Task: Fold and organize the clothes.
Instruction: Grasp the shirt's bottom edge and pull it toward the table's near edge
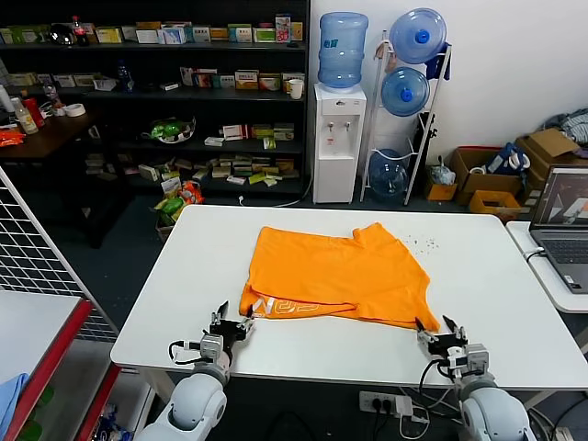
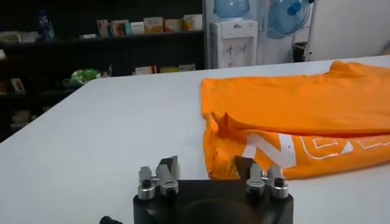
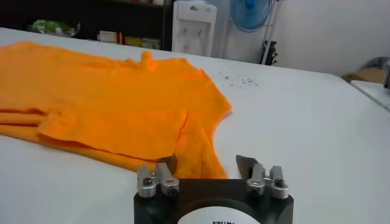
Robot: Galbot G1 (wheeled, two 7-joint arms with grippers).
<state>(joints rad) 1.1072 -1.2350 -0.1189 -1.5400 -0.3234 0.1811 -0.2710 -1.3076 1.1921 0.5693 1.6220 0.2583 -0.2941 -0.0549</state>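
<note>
On the white table [image 1: 478,303] our soft, light orange T-shirt [image 1: 340,271] lies partly folded; we judge its near corners the best holds, with the left gripper [image 1: 231,323] and right gripper [image 1: 439,331] both released beside them.

Bare table [image 1: 165,303] flanks the T-shirt [image 1: 340,271]; laptop [image 1: 560,225] stands right.

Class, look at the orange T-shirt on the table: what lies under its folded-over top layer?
Under the orange T-shirt's top layer, a lower layer with white lettering shows at the near edge. The rest, and the white table beneath, is covered.
</note>
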